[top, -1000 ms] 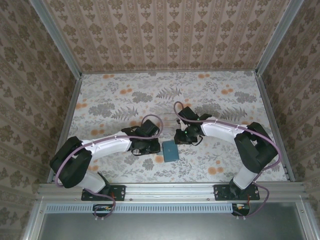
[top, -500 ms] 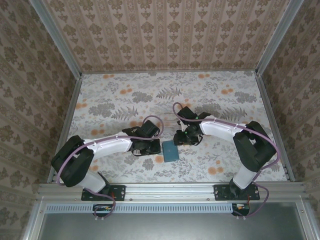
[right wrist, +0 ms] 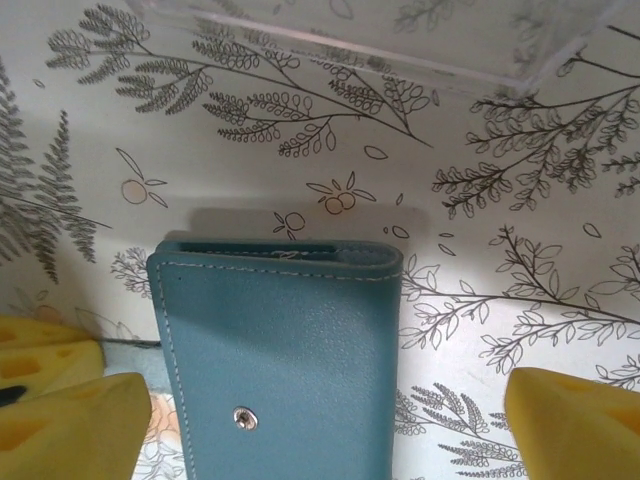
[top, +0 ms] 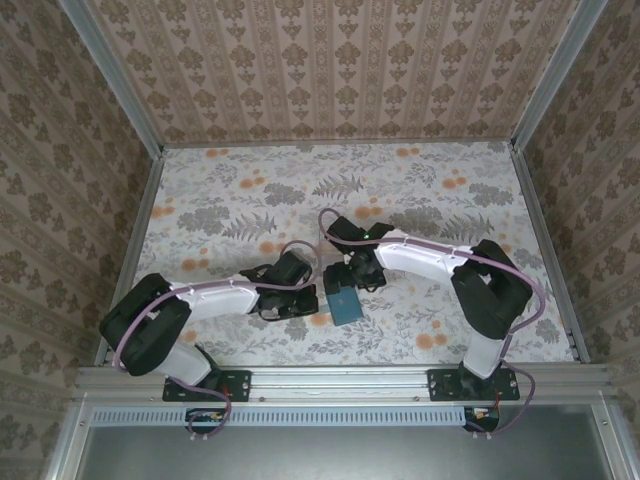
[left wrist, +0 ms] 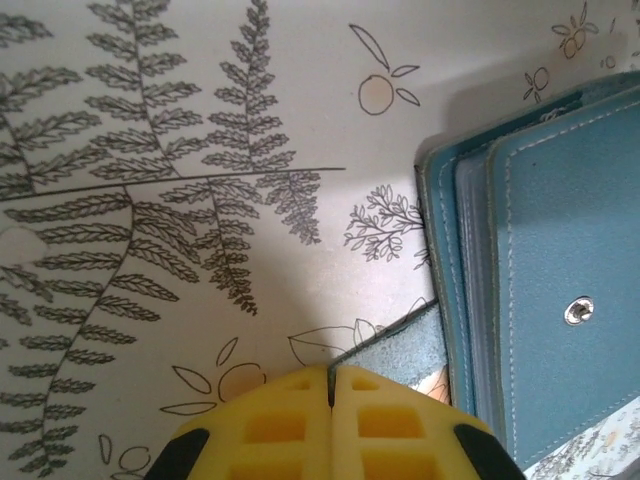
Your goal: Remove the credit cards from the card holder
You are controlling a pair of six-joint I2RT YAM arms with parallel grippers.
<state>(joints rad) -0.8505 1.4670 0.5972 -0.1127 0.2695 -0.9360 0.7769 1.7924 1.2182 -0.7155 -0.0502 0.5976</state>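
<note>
The card holder, a teal wallet, lies folded shut on the table near the front middle. Its cover with a metal snap stud faces up. My left gripper is at its left edge, shut on the holder's thin blue-grey side tab, which runs between the yellow fingertips. My right gripper hangs open just over the holder. One yellow finger is left of it and the other to its right, neither touching. The credit cards are hidden inside.
A small clear plastic tray stands on the floral table cover just beyond the holder. Both arms meet over the front middle of the table. Patterned walls close in the left, right and back sides.
The right gripper shifted slightly left over the card holder, and its jaws opened wide. The left gripper finished closing on the side tab and shifted slightly.
</note>
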